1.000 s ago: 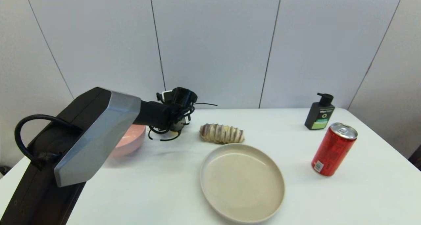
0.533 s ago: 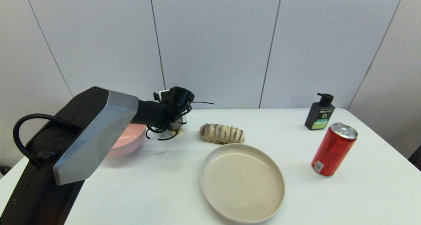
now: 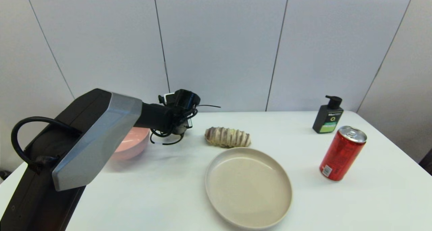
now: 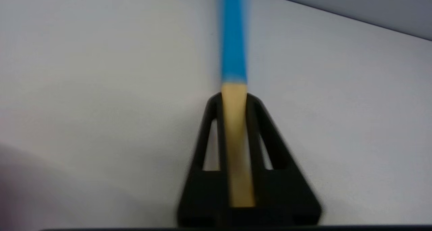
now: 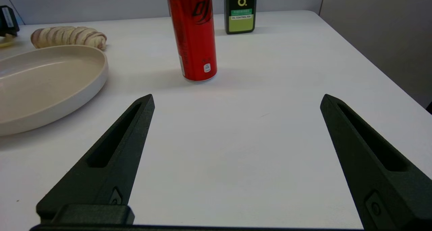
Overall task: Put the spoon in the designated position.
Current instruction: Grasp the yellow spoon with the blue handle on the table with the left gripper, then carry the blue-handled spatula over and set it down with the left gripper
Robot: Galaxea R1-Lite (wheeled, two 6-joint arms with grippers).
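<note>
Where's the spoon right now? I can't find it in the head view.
The spoon is clamped by its yellow neck in the left gripper, blue handle pointing away, over the far-left tabletop between the pink bowl and the bread roll.

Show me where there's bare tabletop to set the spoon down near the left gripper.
The left gripper holds the spoon over bare table. Free patches: in front of the pink bowl and left of the beige plate. It is tight between the bread roll and the plate rim.
</note>
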